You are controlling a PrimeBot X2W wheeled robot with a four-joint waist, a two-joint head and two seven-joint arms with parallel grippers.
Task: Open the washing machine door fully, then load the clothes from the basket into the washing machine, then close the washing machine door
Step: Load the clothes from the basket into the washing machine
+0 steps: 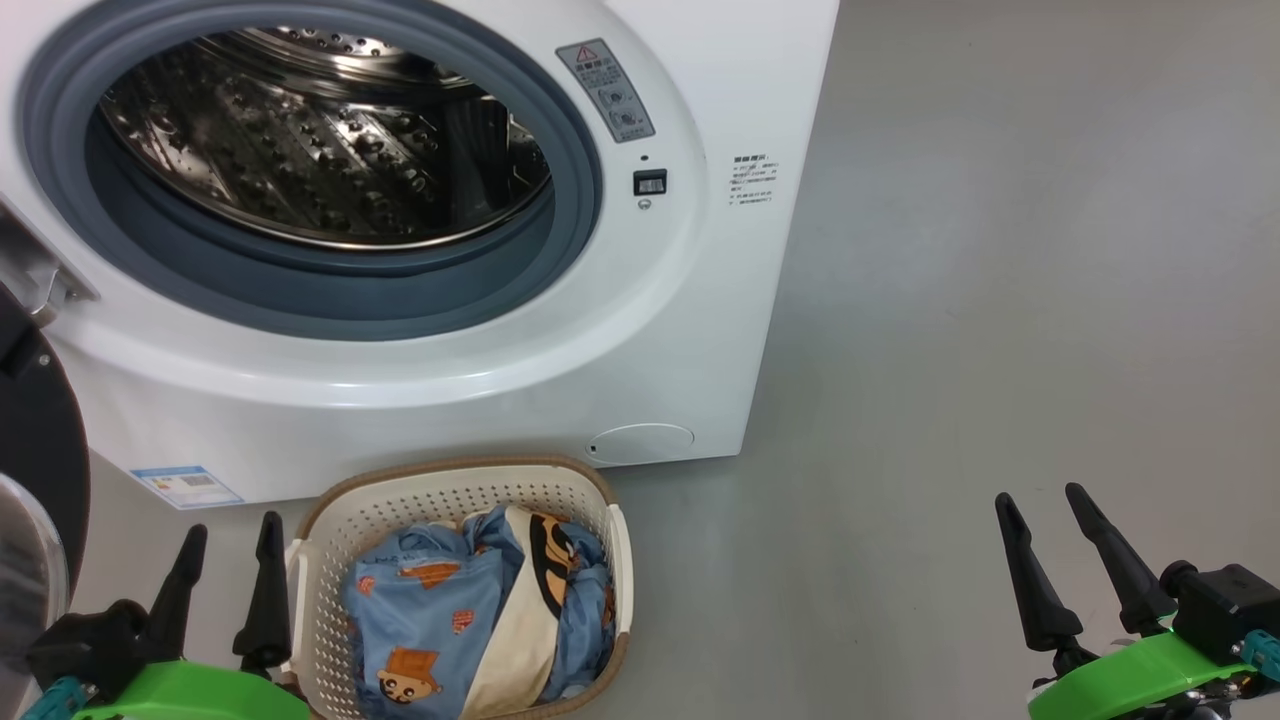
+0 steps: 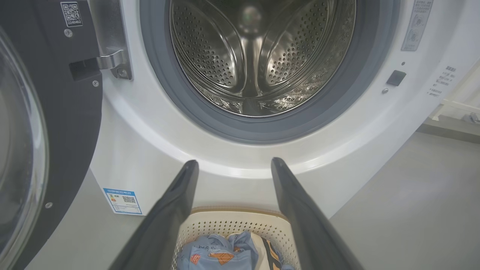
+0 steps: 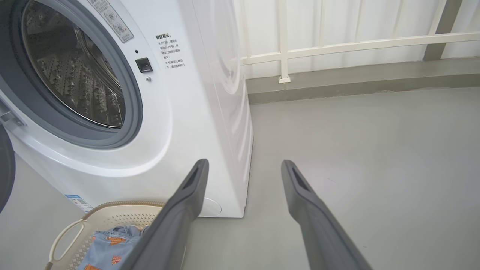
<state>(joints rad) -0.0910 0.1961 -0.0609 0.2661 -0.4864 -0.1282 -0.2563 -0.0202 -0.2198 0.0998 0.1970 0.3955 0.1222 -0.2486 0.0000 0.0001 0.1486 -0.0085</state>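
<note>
Grey floor (image 1: 1000, 250) spreads across the right of the head view, and the washing machine (image 1: 700, 330) stands at upper left with its steel drum (image 1: 320, 140) exposed. The washing machine door (image 1: 40, 440) is swung open at the left edge. The basket (image 1: 420, 505) sits on the floor just in front of the machine and holds the clothes (image 1: 430, 610), blue printed fabric around a cream piece. The left gripper (image 1: 232, 525) hovers just left of the basket, its jaws apart and empty. The right gripper (image 1: 1040, 497) hangs well to the right over bare floor, also spread and empty.

From the left wrist, the parted fingers frame the basket's far rim. The drum mouth is above them, and the door's black ring and glass are at left.

From the right wrist, the spread fingers point towards the machine's right front corner and the floor. The basket lies at lower left, and a white railing (image 3: 337, 45) runs behind.
</note>
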